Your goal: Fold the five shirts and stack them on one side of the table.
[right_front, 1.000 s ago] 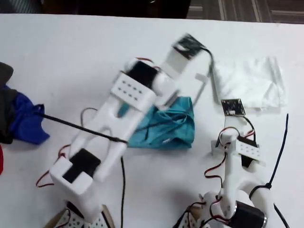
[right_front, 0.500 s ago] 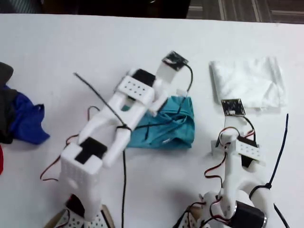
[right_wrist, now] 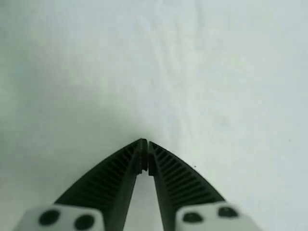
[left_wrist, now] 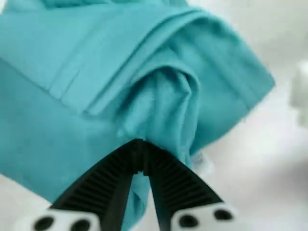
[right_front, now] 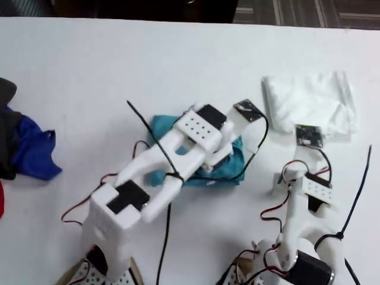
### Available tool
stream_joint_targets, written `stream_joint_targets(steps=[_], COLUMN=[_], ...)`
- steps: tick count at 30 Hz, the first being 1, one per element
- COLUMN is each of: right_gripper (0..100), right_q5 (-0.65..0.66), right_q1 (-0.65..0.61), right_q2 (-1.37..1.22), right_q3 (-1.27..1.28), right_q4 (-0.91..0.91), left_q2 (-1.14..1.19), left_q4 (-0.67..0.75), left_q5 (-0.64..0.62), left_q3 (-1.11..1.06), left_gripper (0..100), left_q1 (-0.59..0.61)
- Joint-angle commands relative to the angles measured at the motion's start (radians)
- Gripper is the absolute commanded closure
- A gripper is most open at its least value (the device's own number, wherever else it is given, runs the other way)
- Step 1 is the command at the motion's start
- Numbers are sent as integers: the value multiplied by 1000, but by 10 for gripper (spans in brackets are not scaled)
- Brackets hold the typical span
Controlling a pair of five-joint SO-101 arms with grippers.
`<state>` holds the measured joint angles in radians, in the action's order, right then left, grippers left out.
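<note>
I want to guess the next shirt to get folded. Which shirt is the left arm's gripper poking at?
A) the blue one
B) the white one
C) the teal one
C: in the left wrist view the left gripper has its tips right at the teal shirt, while the white shirt and the blue shirt lie off to the sides.

Right gripper [right_wrist: 145,145]: black ribbed fingers [right_wrist: 174,179], tips touching. Plain white surface [right_wrist: 144,62] beneath.
</note>
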<state>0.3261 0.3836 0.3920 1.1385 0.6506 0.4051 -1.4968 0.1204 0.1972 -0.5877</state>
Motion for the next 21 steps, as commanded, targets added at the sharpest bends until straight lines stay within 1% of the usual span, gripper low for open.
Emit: stream_joint_targets(steps=[1,3,5,8,12,16,21], right_gripper=[978,978,978,978,978,978,978], right_q5=[-26,-26,-26,-26,-26,-26,-26], right_q1=[25,25,25,25,25,25,25], right_q2=[41,41,41,41,41,41,41], right_q3=[-8,-8,-8,-8,-8,-8,-8], right_q4=[-21,-21,-21,-21,-21,-21,-21], left_q2=[-130,-170,-198,-201,-138,-77,-69], left_q4=[-81,-109,-104,-26,97,138,129], left_q5=[0,3,5,5,5,3,2], left_q3=[28,30,41,13,-90,-137,-136], left_gripper=[974,974,974,974,974,974,974], left_q1=[-40,-48,-31,23,69,61,-9])
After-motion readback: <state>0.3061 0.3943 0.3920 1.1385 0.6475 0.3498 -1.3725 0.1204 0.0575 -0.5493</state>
